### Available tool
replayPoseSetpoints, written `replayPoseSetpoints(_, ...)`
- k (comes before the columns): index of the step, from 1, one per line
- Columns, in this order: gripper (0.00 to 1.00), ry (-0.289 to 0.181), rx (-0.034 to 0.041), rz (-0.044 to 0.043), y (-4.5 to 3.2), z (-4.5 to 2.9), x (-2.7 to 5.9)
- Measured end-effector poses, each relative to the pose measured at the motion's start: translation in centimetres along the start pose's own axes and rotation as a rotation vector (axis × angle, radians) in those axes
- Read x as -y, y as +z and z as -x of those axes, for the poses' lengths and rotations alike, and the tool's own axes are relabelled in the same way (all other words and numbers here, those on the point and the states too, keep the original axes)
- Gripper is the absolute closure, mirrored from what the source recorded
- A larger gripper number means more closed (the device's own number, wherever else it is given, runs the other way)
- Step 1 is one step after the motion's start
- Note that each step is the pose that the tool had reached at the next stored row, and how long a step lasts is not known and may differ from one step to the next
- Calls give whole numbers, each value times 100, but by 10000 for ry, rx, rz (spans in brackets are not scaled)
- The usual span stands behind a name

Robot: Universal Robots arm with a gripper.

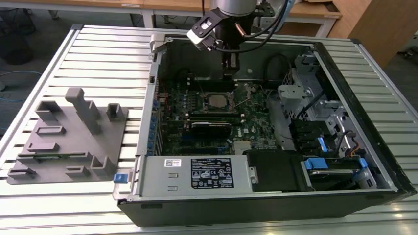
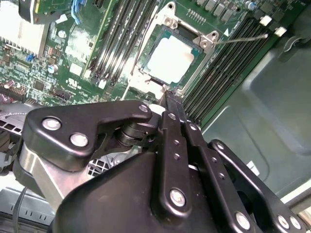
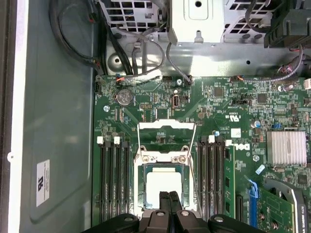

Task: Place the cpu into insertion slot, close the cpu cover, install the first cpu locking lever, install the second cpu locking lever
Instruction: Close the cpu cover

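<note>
Slatted metal table (image 1: 98, 49) carries an open computer case (image 1: 261, 208) lying on its side, with a grey moulded fixture (image 1: 65, 137) near the table's edge at the exterior view's left. Inside the case a green motherboard (image 1: 255, 122) lies flat. The arm (image 1: 232, 7) comes down into the case from its far edge.

Near the middle of the board sits the insertion slot (image 3: 141, 189), between two banks of long black memory slots (image 3: 114, 179). The cpu (image 3: 164, 184) lies flat inside the slot, silver top up, and its edges look square with the slot's rim. The cpu cover (image 3: 166, 125) is not down over the chip. It stands raised at one side of the slot, and green board shows through its window. In the second wrist view a thin wire lever (image 2: 243, 38) juts from a corner of the slot out across the memory slots, unlatched.

The gripper (image 3: 169, 196) has its two black fingers pressed together with nothing seen between them. In the first wrist view their tips sit at the slot's edge opposite the cover, just overlapping the chip's border. Whether they touch the metal cannot be told. A finned silver heatsink (image 3: 286, 148) sits toward one edge of the board, well apart from the slot.
</note>
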State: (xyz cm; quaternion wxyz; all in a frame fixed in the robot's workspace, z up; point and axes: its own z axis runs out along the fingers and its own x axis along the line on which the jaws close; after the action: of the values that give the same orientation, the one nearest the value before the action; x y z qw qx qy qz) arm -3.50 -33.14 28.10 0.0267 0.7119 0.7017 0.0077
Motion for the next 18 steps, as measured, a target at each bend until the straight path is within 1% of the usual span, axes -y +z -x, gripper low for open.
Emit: replayPoseSetpoints(18,89,0,0,0,25,-5,-291)
